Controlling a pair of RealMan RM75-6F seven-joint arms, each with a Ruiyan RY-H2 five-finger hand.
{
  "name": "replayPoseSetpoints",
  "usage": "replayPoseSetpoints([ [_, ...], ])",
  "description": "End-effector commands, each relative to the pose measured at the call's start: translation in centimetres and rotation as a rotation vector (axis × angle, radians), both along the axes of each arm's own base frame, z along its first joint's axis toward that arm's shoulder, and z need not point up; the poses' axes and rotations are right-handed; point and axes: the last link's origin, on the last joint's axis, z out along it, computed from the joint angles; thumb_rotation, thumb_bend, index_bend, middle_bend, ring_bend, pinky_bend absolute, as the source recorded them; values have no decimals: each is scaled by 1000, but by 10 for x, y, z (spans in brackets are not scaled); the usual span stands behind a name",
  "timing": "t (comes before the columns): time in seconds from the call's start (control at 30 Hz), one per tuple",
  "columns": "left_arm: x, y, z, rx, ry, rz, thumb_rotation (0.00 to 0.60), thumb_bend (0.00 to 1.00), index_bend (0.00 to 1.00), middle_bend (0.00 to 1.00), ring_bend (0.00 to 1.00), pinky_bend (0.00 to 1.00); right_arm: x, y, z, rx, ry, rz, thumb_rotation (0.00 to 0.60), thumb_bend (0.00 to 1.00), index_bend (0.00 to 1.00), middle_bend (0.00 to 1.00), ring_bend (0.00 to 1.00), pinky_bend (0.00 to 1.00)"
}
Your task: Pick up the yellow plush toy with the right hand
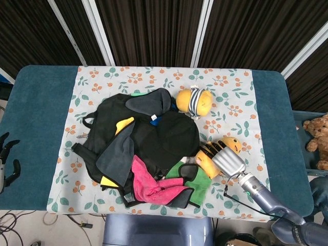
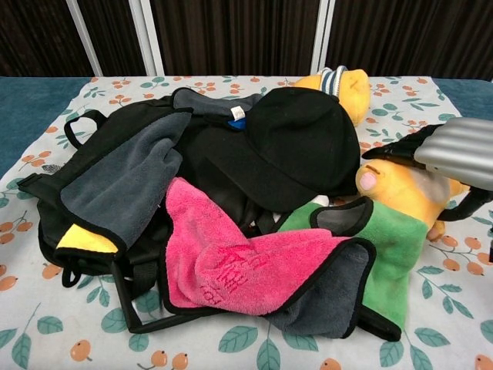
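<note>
One rounded, fuzzy yellow plush toy (image 1: pixel 221 149)

— Where was the right hand (image 1: pixel 227 160)?

— It lay palm-down over the yellow plush toy (image 1: pixel 218 154), dark fingers (image 1: pixel 207 150) draped across the toy's top, the silver back of the hand up, the forearm running away from the toy to the lower right.

— Was it gripping?

— I couldn't tell.

— And the left hand (image 1: pixel 6 163)?

— Far from the toy, over the table's left end, fingers apart, holding nothing.
</note>
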Motion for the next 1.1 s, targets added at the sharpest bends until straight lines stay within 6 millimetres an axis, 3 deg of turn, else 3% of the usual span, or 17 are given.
replayPoseSetpoints([
  [0.03,0,0,0,2,-2,1,600,590,211,60,96,0,2,-2,2,-2,-64,-30,600,579,193,346,405,380],
  [0.27,1,0,0,-3,-7,3,600,590,211,60,96,0,5,-5,29,-10,-207,-80,600,589,212,375,424,386],
  [0.57,1,-2,0,-3,-16,3,600,590,210,60,96,0,17,-9,89,-60,-498,-136,600,590,214,379,424,386],
  [0.8,1,-2,-1,-5,-18,3,600,590,211,60,96,0,31,-9,120,-20,-767,-191,600,587,213,380,429,386],
  [1.1,1,-1,0,-5,-20,6,600,590,211,60,96,0,54,-1,160,254,-1249,-296,600,582,214,379,427,386],
])
